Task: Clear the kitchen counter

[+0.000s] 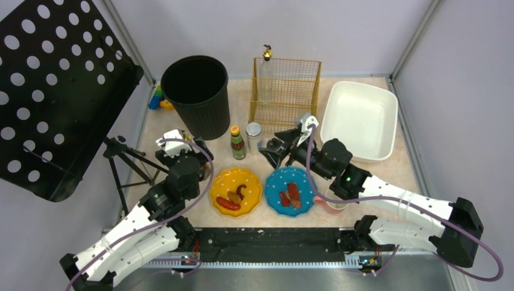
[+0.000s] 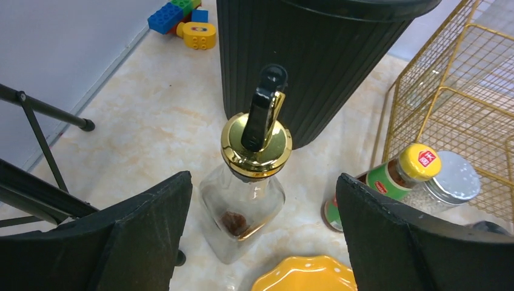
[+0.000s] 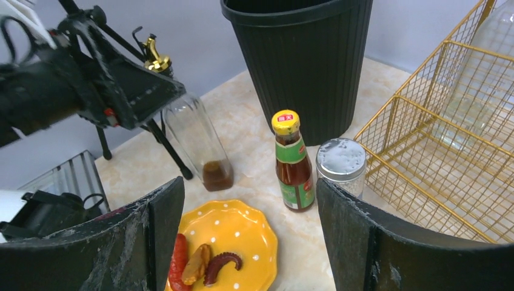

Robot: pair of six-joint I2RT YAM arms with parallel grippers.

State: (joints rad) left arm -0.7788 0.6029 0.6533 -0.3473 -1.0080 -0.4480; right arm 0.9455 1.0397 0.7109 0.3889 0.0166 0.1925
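Note:
The kitchen counter (image 1: 240, 109) is pale marbled stone. A clear glass bottle (image 2: 242, 200) with a gold pour cap stands on it, a little brown liquid at the bottom. My left gripper (image 2: 262, 180) is open and straddles this bottle, with a gap on each side. My right gripper (image 3: 248, 185) is open with nothing between its fingers, hovering over the counter near a yellow plate (image 3: 254, 233) of food. A yellow-capped sauce bottle (image 3: 293, 163) and a silver-lidded shaker (image 3: 341, 165) stand just beyond it. A blue plate (image 1: 276, 182) of food lies under the right arm.
A black ribbed bin (image 1: 203, 109) stands at the back left. A gold wire basket (image 1: 285, 91) holding a glass bottle and a white tub (image 1: 357, 118) are to its right. A pink cup (image 1: 330, 206) sits under the right arm. A tripod (image 1: 121, 160) and toy blocks (image 1: 159, 100) stand at the left.

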